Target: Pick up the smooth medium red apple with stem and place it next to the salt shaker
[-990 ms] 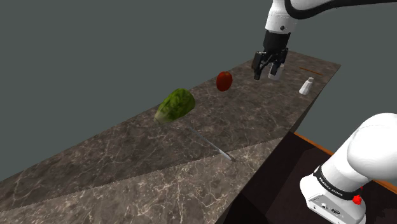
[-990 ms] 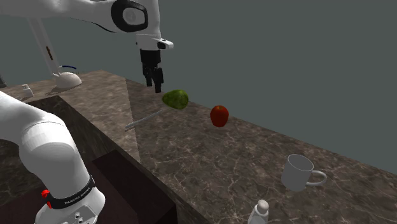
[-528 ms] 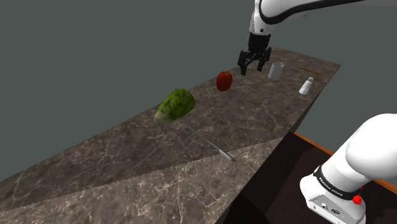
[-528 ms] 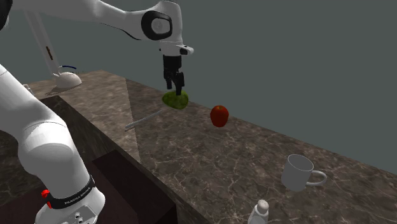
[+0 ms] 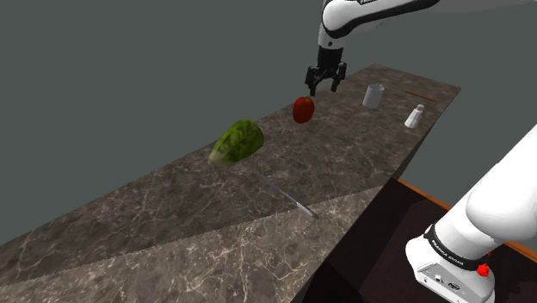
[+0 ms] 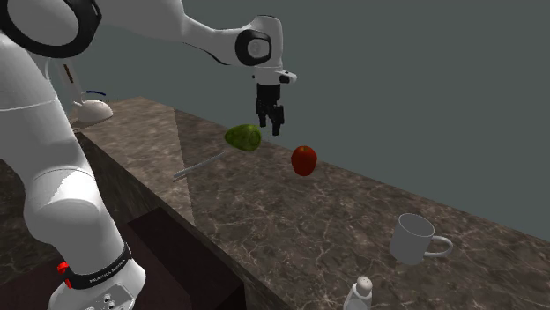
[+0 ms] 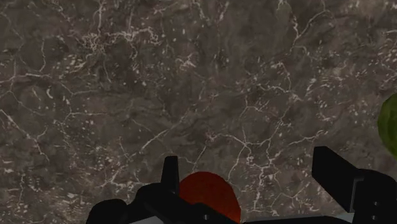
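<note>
A smooth red apple [image 5: 303,109] [image 6: 303,160] sits on the dark marbled counter [image 5: 344,163] near its far edge. My black gripper [image 5: 325,84] [image 6: 273,123] hangs open just above it, a little to the shoulder view's right of it. In the wrist view the apple [image 7: 210,194] peeks out beside one finger [image 7: 168,175], partly hidden by the hand, and the open gripper [image 7: 251,184] holds nothing. The small white salt shaker [image 5: 415,116] [image 6: 360,295] stands near the counter's front edge, well away from the apple.
A white mug [image 5: 372,95] [image 6: 414,238] stands between the apple and the shaker. A green leafy head [image 5: 237,142] [image 6: 243,136] [image 7: 389,124] lies on the apple's other side. A thin metal utensil [image 5: 288,200] [image 6: 198,165] lies in front of it.
The gripper has travelled to the shoulder view's left across the counter, from in front of the mug in that view to just above the apple, uncovering the mug. It stays open. Nothing on the counter moved.
</note>
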Controlling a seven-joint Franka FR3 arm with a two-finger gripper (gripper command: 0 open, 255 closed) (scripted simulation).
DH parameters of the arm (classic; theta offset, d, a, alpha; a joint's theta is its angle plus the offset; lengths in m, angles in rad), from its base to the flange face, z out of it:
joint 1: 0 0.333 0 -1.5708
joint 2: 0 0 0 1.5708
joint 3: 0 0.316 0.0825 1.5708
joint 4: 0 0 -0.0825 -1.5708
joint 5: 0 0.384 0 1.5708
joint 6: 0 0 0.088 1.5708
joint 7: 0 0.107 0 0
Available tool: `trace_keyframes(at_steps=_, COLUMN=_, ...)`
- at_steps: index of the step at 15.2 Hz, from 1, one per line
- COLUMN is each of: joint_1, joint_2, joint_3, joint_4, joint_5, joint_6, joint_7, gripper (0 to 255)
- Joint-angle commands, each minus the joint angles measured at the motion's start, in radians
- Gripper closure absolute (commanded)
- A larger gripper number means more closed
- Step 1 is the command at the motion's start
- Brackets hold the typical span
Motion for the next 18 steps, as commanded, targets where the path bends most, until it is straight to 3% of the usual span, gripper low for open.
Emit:
trace_keyframes(at_steps=1, joint_1=-0.007, joint_2=0.082, joint_3=-0.007, joint_4=0.083, joint_5=-0.004, joint_6=0.002, joint_7=0.002, gripper=0)
trace_keyframes(at_steps=10, joint_1=-0.039, joint_2=0.438, joint_3=-0.036, joint_4=0.511, joint_5=-0.009, joint_6=-0.056, joint_7=0.008, gripper=0)
trace_keyframes(at_steps=18, joint_1=-0.041, joint_2=0.454, joint_3=-0.036, joint_4=0.433, joint_5=-0.009, joint_6=0.038, joint_7=0.008, gripper=0)
